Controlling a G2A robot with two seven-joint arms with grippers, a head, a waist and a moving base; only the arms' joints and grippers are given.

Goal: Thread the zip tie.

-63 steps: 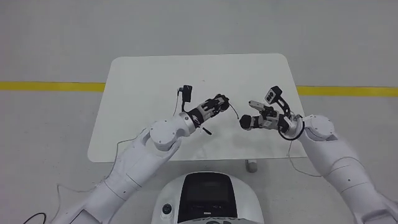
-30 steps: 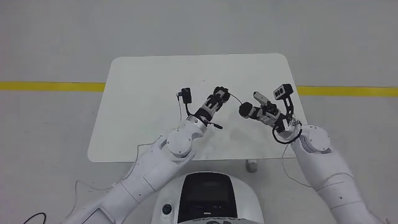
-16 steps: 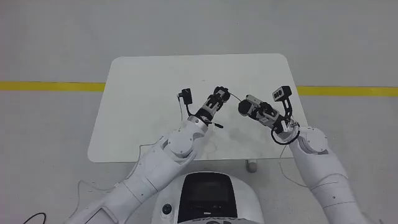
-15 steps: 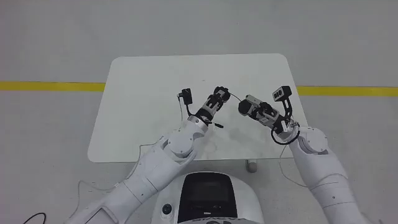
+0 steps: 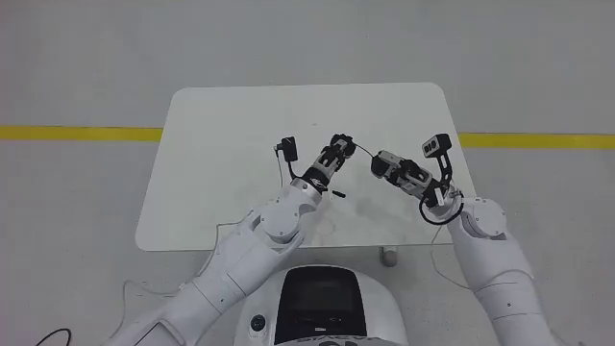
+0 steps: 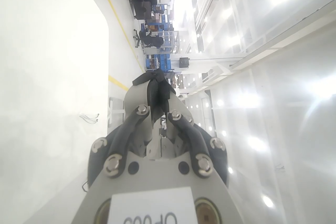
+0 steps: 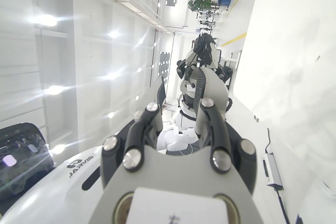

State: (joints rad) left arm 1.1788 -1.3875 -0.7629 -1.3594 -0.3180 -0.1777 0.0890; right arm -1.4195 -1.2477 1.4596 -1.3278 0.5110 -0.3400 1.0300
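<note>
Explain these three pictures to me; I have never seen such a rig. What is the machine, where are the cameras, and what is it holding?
It is a two-armed robot working over a white table. The top view looks down from a camera above the arms; the other two pictures each come from a camera on one wrist, looking along that arm's gripper. The left gripper is shut on a black zip tie. The tie's ridged strap reaches between the open jaws of the right gripper.

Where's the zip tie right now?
In the top view the zip tie spans the gap between the left gripper, which is shut on it, and the right gripper, above the table's right-centre.
</note>
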